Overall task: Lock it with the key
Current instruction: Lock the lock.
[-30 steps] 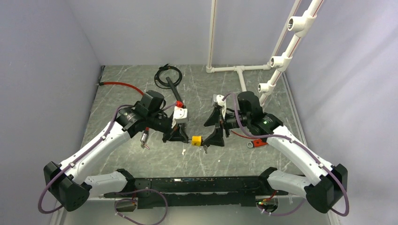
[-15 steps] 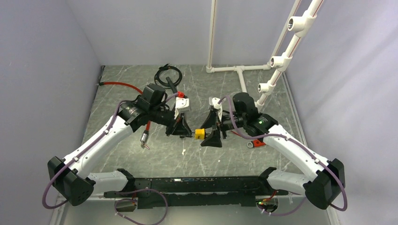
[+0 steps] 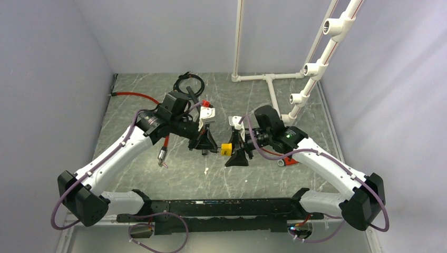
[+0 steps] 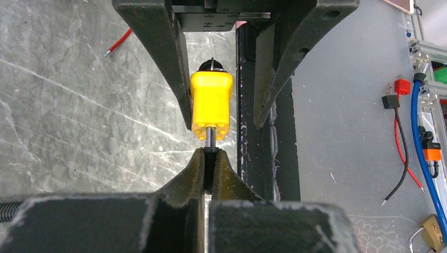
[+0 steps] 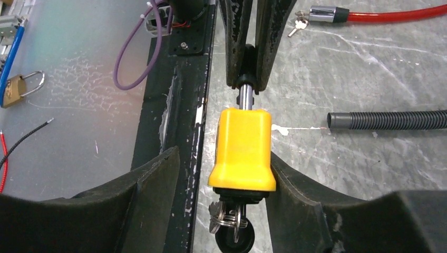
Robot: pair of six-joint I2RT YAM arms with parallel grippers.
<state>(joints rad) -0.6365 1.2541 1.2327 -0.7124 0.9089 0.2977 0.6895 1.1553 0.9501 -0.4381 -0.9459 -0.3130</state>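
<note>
A yellow padlock hangs above the table between my two grippers. My left gripper is shut on the lock's metal shackle; it shows in the top view too. My right gripper is open, with its fingers either side of the lock body. The right-hand finger touches the body and the left-hand finger stands apart. A key with a black head and a key ring sits in the lock's underside, between the right fingers.
A black rail runs along the near table edge. A black corrugated hose and a red cable lock with keys lie on the marble table. A brass padlock lies beyond the rail. White pipe frame stands at the back.
My left gripper has moved toward the back with the lock raised. My right gripper has come down a little, and the lock body sits between its open fingers.
</note>
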